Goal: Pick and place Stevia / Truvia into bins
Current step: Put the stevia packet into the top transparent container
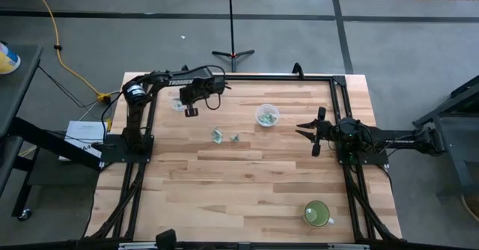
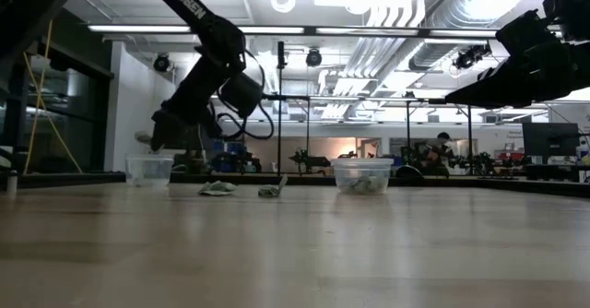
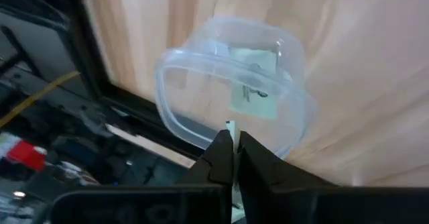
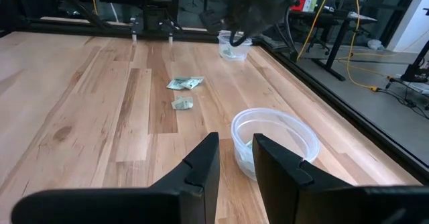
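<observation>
The left gripper [image 1: 191,111] hangs just beside the small squarish clear plastic cup [image 1: 178,103] at the table's far left corner, above its rim in the low view. Its two dark fingers [image 3: 220,158] are pressed together on a thin pale sliver, apparently the edge of a green-and-white paper sweetener packet [image 3: 230,126], held over the cup's near rim. Inside that cup [image 3: 231,90] lies a pale packet [image 3: 255,83] flat on the bottom.

On the light wooden table [image 1: 247,190], two loose pale green packets rest well apart from the left gripper, toward the table's middle: the larger [image 1: 218,135] nearer to it, the smaller [image 1: 234,138] just beyond. In the low view they show as two small crumpled shapes [image 2: 218,188] and [image 2: 271,190] between the two cups.

The second clear plastic cup [image 1: 267,115] stands near the right gripper [image 1: 308,132], just ahead of its fingers, and holds several green packets [image 4: 247,147] at its bottom. The right gripper's fingers are spread apart, empty, raised above the table at its right edge.

A green mug with a handle [image 1: 317,214] stands at the near right of the table, well apart from both grippers.
</observation>
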Controlling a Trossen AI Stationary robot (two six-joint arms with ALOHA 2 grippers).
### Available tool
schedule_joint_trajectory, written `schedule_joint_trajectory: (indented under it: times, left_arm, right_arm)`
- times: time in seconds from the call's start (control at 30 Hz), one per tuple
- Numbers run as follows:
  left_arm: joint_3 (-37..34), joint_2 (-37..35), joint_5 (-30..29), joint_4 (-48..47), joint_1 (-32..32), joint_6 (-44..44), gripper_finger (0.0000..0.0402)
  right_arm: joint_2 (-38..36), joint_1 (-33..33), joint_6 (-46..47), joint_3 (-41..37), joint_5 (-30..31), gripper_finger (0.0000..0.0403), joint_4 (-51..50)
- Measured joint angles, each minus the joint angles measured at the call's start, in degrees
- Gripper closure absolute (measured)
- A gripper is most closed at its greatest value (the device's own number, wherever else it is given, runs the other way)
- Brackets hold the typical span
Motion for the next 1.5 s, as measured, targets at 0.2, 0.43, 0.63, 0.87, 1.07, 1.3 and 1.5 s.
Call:
schedule_joint_trajectory:
  times: [0.2,0.43,0.63,0.87,1.07,1.3,1.5]
  left_arm:
    - [-0.34,0.00,2.18,1.47,1.40,-1.78,0.0316]
    - [-0.33,0.00,-0.32,2.06,0.94,-1.68,0.0242]
    - [3.81,-0.23,5.21,0.57,0.40,-6.63,0.0198]
    - [6.52,-3.71,24.93,16.84,-8.14,-7.08,0.0228]
    - [6.52,-2.98,21.33,22.81,-21.16,1.27,0.0257]
    - [6.46,-2.80,19.64,23.42,-28.88,9.97,0.0255]
    - [3.77,-2.84,19.66,26.73,-28.60,4.29,0.0204]
  right_arm:
    - [0.00,-0.01,0.00,0.00,0.00,0.0320,0.00]
    - [0.00,0.00,0.22,0.00,0.00,0.0320,0.00]
    - [0.00,0.01,0.15,0.00,0.00,0.0320,0.02]
    - [0.00,-0.01,-0.04,0.00,0.00,0.0320,0.02]
    - [0.00,-0.01,-0.04,0.00,0.00,0.0320,0.01]
    - [0.00,0.00,0.36,0.00,0.00,0.0320,0.02]
    - [0.00,0.01,0.39,0.00,0.00,0.0320,0.02]
